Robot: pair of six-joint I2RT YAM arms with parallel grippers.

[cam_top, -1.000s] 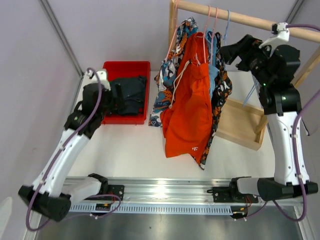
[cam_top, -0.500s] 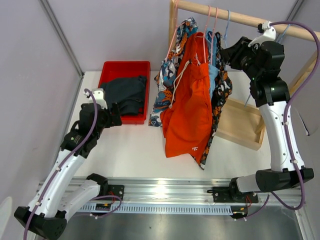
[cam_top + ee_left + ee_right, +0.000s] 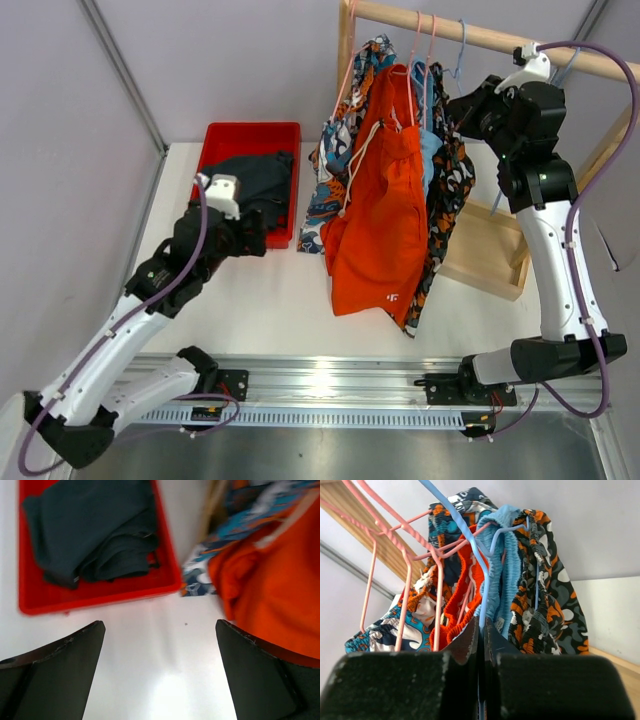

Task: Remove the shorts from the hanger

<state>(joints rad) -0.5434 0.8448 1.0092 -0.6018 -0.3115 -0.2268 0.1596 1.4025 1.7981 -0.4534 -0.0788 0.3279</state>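
step: unhooking. right gripper clamped on blue hanger carrying dark patterned shorts, hung on rail. left gripper wide above tabletop. next: lift hanger off rail.

Left arm reaching low, left claw spread wide, right arm raised, right claw pinching blue hanger

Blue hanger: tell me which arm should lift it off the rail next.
Right. The right gripper is shut on the blue hanger under the wooden rail; the left gripper hangs open, low beside the red bin.
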